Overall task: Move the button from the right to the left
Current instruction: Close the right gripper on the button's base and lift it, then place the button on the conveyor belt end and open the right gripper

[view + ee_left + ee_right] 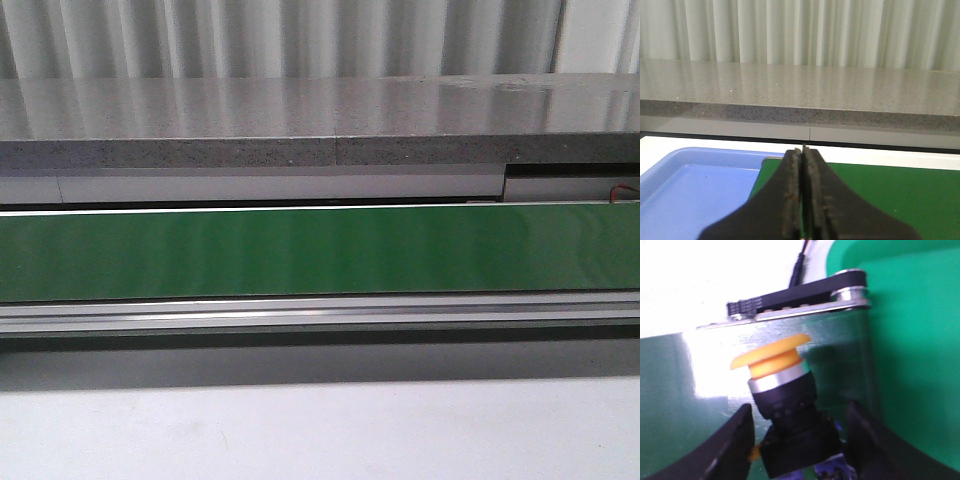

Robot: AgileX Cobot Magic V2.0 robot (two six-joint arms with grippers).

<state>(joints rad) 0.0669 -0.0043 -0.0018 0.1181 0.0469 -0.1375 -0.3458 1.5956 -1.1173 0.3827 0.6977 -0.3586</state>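
The button (785,405) is held over the green belt (910,340) between the right gripper (797,440)'s fingers. Next they must open and let it go. The left gripper (802,200)'s fingers are pressed together, empty, near a blue tray (695,195).

Button (785,405) blurred, its rear block cut off by the right wrist view's edge, between gripper fingers (725,445).

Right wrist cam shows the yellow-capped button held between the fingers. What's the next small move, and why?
Probably open the right gripper to release the push-button with the round yellow-orange cap and black body. Its dark fingers already grip the body on either side, with the belt below to take it. The button is over the green belt, cap pointing away from the fingers. The left gripper is shut and holds nothing.
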